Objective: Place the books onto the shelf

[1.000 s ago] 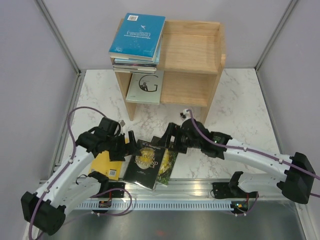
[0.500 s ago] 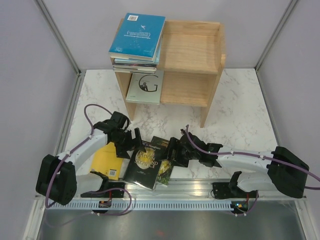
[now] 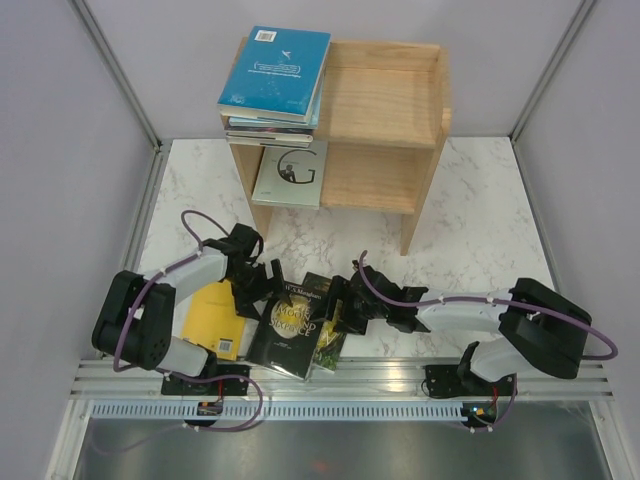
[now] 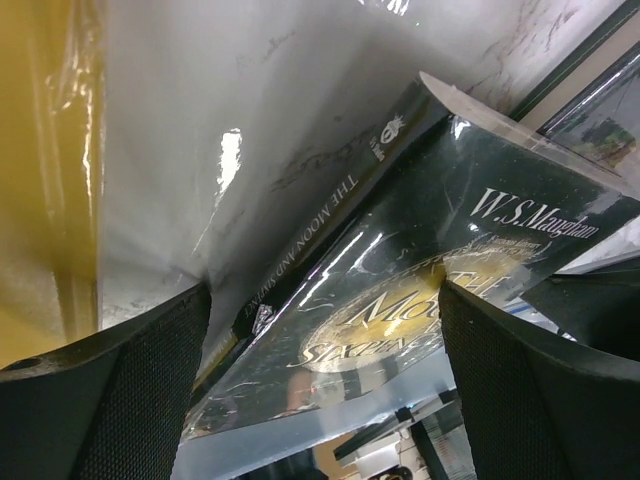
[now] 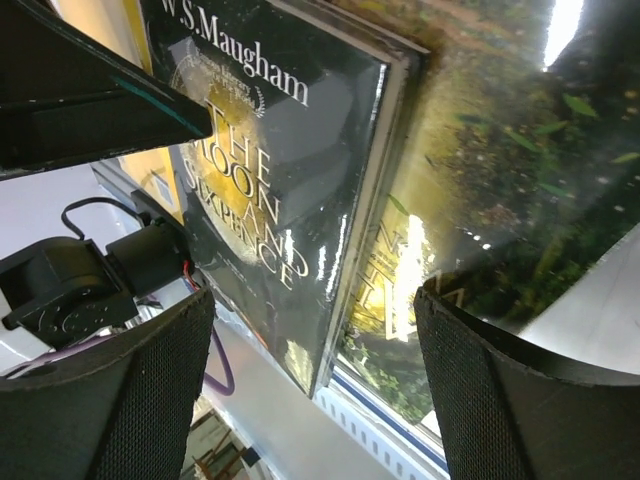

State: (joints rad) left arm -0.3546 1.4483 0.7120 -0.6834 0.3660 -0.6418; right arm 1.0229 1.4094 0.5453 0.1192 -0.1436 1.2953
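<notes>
At the near edge of the table (image 3: 470,220), the black book (image 3: 290,325) is flanked by the left tool (image 3: 262,288) at 11 o'clock and the right tool (image 3: 336,305) at 2 o'clock, both spread apart and empty; its spine title is seen only from the left wrist.
</notes>
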